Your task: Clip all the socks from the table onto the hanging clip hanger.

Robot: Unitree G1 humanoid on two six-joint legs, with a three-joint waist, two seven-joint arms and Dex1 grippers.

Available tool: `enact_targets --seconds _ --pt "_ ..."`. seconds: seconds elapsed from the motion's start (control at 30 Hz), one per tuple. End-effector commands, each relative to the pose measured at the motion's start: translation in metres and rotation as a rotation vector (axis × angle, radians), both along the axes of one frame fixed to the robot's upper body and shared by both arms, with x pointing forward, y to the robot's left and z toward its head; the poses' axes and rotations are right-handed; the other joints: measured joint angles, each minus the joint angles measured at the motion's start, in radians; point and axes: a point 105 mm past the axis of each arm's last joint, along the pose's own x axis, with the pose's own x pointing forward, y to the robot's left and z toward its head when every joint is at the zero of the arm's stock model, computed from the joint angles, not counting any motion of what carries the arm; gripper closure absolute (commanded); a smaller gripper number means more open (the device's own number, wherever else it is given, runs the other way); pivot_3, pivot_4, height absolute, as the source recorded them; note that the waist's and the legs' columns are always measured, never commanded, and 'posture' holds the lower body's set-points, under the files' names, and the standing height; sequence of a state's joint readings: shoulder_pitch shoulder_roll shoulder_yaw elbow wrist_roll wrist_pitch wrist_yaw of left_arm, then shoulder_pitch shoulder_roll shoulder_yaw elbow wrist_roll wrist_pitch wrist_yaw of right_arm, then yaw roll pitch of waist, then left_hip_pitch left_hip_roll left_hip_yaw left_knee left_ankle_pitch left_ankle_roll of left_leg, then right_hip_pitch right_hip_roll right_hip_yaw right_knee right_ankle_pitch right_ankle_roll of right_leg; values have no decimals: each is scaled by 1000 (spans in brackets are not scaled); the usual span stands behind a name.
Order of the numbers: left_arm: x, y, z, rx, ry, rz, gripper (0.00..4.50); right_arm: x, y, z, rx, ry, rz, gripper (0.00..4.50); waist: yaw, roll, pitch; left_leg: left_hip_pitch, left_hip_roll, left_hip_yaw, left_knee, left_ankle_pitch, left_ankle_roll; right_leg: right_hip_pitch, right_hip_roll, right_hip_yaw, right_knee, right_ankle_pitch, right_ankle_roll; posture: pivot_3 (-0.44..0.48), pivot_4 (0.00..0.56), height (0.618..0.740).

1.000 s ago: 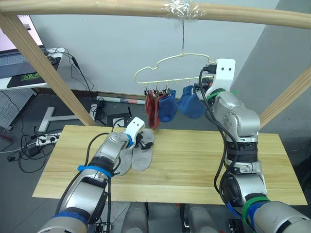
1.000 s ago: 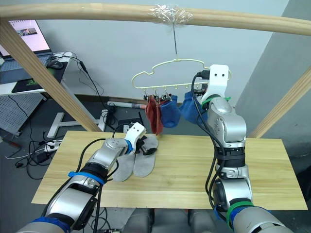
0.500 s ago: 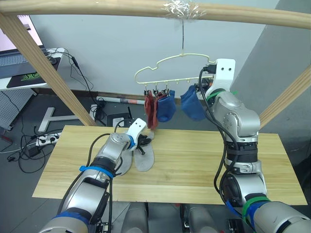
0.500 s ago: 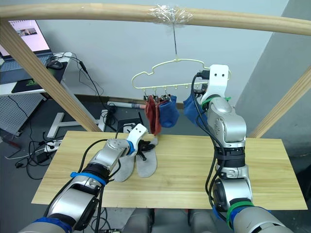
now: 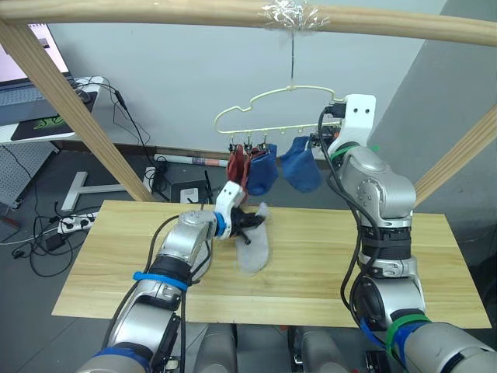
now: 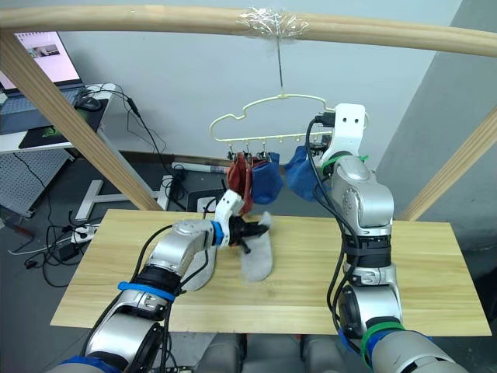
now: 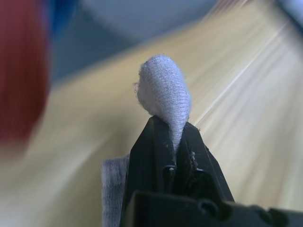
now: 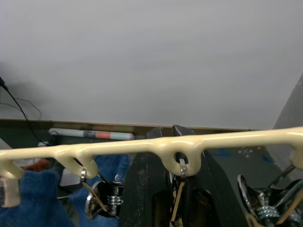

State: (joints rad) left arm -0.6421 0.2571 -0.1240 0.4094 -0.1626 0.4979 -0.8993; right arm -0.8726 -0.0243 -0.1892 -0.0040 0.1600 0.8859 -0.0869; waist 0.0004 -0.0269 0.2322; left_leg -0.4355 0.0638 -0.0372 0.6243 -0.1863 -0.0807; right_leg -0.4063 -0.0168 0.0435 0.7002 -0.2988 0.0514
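So the left gripper (image 7: 174,137) is pinching a light grey sock (image 5: 255,247), cuff poking out past the fingertips, rest dangling below them onto the table (image 5: 326,268). Right gripper (image 8: 173,142) is sitting right behind the clip hanger (image 8: 156,146) bar; its fingers are nearly shut.

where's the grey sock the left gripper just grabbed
The grey sock hangs from the left gripper just above the table, below the red socks.
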Motion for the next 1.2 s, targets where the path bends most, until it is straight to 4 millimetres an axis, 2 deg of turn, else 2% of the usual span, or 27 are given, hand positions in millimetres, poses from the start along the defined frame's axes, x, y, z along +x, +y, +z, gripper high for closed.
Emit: enact_targets --seconds 0.03,0.13,0.27,0.47,0.8,1.2 --pt "-2 -22 35 -103 -45 -53 4490 -8 5 33 66 -97 23 4452 0 0 0 0 0 0 0 0 0 0 0 0 0 0 0 92 155 740" --pt "-4 -41 51 -125 -74 -94 4490 -10 6 36 96 -88 29 4452 0 0 0 0 0 0 0 0 0 0 0 0 0 0 0 87 153 740" --pt "-3 -61 63 -147 -100 -124 4490 -11 7 38 113 -80 34 4452 -2 0 0 0 0 0 0 0 0 0 0 0 0 0 0 76 152 740" --pt "10 -81 67 -150 -132 -99 4490 -12 9 40 120 -73 44 4452 -4 0 0 0 0 0 0 0 0 0 0 0 0 0 0 72 148 740" --pt "25 -99 74 -158 -170 -81 4490 -14 12 40 115 -66 56 4452 -5 0 0 0 0 0 -1 0 0 0 0 0 -2 0 0 69 146 740" --pt "33 -105 92 -186 -212 -80 4490 -15 13 37 115 -58 59 4452 -6 0 0 0 0 0 -1 0 0 0 0 0 -2 0 0 63 150 740"
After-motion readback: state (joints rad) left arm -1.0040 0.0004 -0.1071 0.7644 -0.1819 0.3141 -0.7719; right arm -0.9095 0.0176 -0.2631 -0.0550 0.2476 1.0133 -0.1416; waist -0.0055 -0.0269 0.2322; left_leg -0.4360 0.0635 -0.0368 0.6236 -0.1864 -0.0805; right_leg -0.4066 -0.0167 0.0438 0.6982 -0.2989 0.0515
